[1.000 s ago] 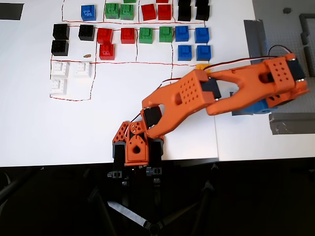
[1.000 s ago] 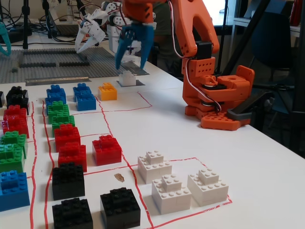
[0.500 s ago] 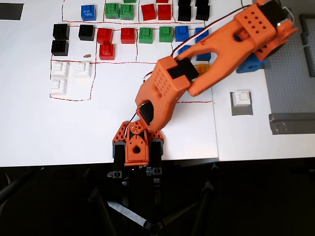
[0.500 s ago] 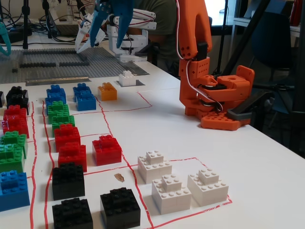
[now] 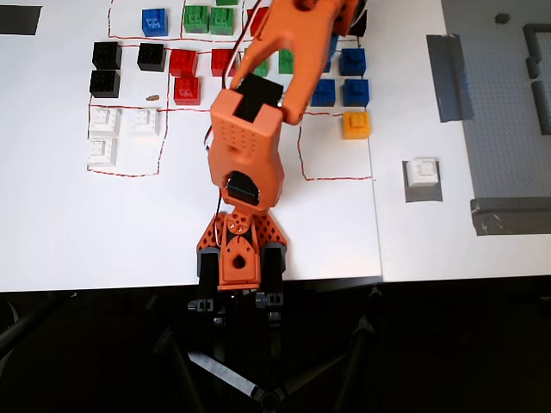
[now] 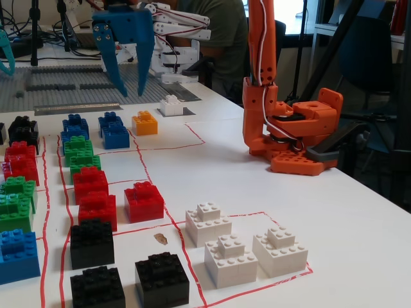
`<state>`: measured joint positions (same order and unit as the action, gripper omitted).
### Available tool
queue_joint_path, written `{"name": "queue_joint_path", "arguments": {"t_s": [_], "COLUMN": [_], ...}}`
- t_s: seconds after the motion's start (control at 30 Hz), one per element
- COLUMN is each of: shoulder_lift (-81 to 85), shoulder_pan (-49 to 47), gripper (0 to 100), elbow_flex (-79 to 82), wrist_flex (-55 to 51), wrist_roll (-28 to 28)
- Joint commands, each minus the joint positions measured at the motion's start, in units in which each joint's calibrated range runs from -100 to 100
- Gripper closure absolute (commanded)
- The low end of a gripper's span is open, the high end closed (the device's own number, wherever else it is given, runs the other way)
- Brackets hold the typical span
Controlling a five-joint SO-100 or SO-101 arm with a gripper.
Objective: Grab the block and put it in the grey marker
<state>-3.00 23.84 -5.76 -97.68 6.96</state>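
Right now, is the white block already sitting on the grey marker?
Yes, the overhead view shows the white block resting on the grey marker.

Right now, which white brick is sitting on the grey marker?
The lone white block at the right of the overhead view; it rests on the grey marker. The other three white bricks sit together inside a red outline.
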Motion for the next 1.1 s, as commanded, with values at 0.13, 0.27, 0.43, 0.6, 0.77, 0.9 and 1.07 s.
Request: {"name": "queue_joint_path", "arguments": {"t_s": [0.13,0.27,0.43,0.6,0.77,0.9,1.07], "shoulder_lift": [8.62,9.83,11.04,11.29,11.47,11.98,11.29], "shoulder_pan": [-9.61,-13.36,-16.60,-18.60,-20.68,-22.51,-23.42], "gripper": [99,100,100,100,100,100,100], "elbow_flex": [-1.46,-0.64,0.81,2.26,3.26,3.44,2.80], "wrist_flex": [-1.02,-1.18,0.53,3.55,4.29,4.61,4.61], "wrist_roll": [-4.35,-5.76,-8.45,-10.21,-11.48,-11.72,-11.72]}}
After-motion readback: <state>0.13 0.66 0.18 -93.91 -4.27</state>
